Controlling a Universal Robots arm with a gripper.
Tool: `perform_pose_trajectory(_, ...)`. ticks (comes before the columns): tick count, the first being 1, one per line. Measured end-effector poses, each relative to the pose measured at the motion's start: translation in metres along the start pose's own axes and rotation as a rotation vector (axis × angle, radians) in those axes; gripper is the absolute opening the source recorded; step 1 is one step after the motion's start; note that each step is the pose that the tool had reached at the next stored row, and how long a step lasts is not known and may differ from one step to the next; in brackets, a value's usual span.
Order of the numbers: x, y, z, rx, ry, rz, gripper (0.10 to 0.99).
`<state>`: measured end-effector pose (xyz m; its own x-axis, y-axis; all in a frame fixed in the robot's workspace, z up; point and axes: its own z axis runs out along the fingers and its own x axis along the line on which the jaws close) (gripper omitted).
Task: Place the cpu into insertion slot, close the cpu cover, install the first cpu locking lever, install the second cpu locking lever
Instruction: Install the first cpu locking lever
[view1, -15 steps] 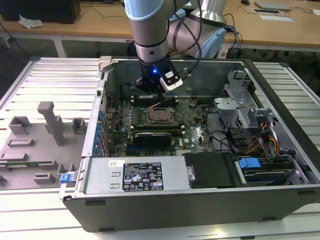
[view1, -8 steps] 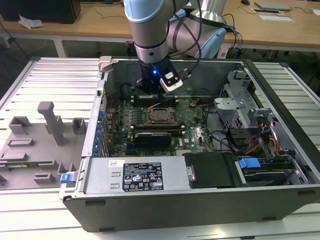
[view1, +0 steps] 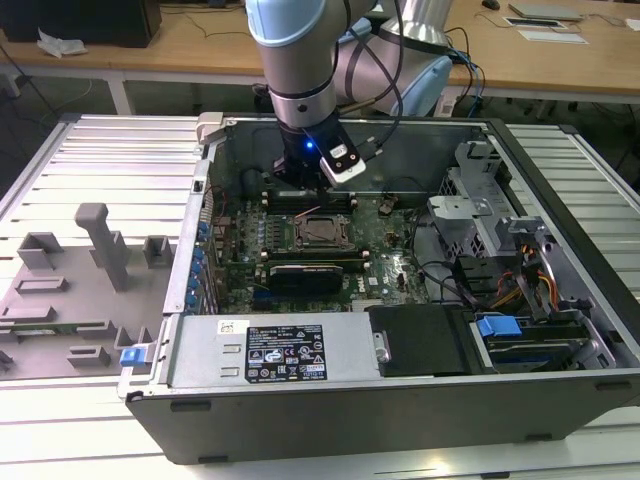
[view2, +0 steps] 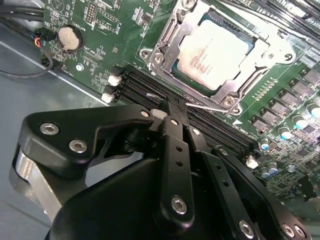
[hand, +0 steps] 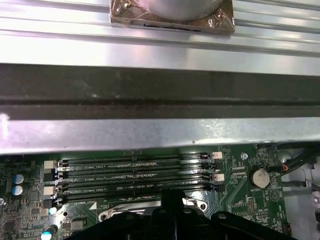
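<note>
tool (view2: 171, 106): fingers closed narrow, tips at the thin locking lever (view2: 212, 107) beside the socket, grip on it unclear | cpu (view2: 222, 50): sits in the insertion slot (view2: 152, 55), centre of exterior view | cpu cover (view2: 177, 30): lies down over the chip, keeping it seated for latching

arm (view1: 297, 55): wrist vertical, pointing down | end effector (view2: 169, 111): closed, jaws together
</note>
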<state>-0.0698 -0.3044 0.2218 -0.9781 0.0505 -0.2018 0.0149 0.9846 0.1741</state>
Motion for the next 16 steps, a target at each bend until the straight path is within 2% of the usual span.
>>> perform_pose_trajectory(8, 0.0013, 0.0023, 0.0013, 0.005, -0.0145, 0.005, 0.106)
perform_pose_trajectory(13, 0.0032, 0.0029, 0.0033, 0.019, -0.0346, 0.017, 0.106)
perform_pose_trajectory(16, 0.0046, 0.0043, 0.0043, 0.021, -0.0378, 0.023, 0.106)
